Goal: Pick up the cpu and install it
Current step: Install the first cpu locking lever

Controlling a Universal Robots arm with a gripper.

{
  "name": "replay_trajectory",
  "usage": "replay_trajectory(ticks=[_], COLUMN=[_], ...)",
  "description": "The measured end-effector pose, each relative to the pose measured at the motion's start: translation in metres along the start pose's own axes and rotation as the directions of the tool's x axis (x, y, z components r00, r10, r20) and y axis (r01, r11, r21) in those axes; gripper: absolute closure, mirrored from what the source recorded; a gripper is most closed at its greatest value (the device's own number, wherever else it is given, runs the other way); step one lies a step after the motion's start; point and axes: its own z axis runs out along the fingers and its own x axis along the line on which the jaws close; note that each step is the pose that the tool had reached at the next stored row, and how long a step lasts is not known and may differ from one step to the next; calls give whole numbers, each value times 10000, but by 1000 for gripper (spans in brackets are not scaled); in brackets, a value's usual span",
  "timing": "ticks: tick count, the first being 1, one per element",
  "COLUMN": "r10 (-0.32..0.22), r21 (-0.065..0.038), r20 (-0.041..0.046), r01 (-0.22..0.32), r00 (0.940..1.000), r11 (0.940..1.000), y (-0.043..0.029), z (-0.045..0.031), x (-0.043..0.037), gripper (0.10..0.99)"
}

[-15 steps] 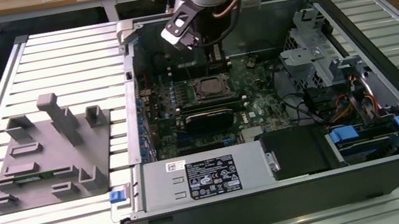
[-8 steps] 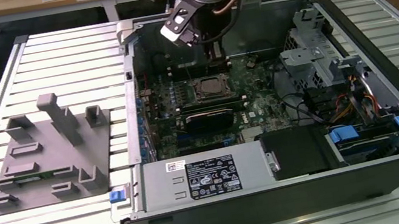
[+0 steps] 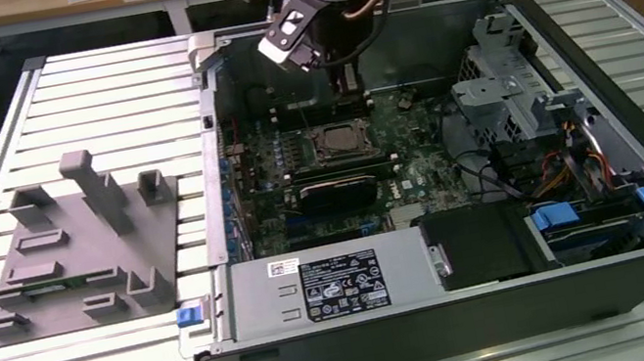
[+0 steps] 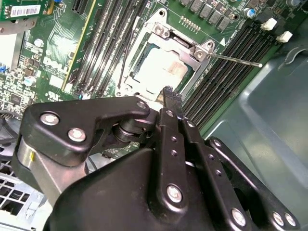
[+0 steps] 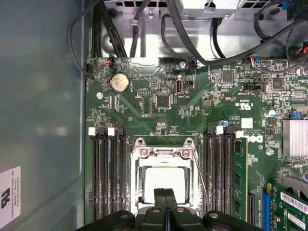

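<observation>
The cpu [image 5: 165, 180] lies flat in the motherboard's metal-framed socket [image 5: 139, 159], its silvery-white top facing up; it shows the same way in the second wrist view [image 4: 159, 70]. In the exterior view the socket [image 3: 339, 143] sits mid-board inside the open computer case. My gripper [image 5: 166, 195] hovers just above the socket's edge with its two black fingers pressed together and nothing between them. Its fingertips [image 4: 169, 94] end beside the socket frame, apart from the chip. The arm hangs over the back of the case [image 3: 333, 49].
Memory slots flank the socket, with a green memory stick [image 5: 239, 178] in one. A thin socket lever [image 4: 236, 60] sticks out sideways. A grey tray [image 3: 70, 255] lies on the slatted table at the exterior view's left. Drive cages and cables [image 3: 537, 123] fill the case's other side.
</observation>
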Motion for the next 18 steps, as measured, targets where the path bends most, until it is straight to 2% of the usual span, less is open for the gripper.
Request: replay_trajectory(ticks=[12, 18], r10=[0, 3], r21=[0, -8], r20=[-1, -1], r01=[0, -3], r00=[10000, 10000], r11=[10000, 10000], y=[1, 2], z=[-55, -175], x=[1, 2], gripper=[980, 980])
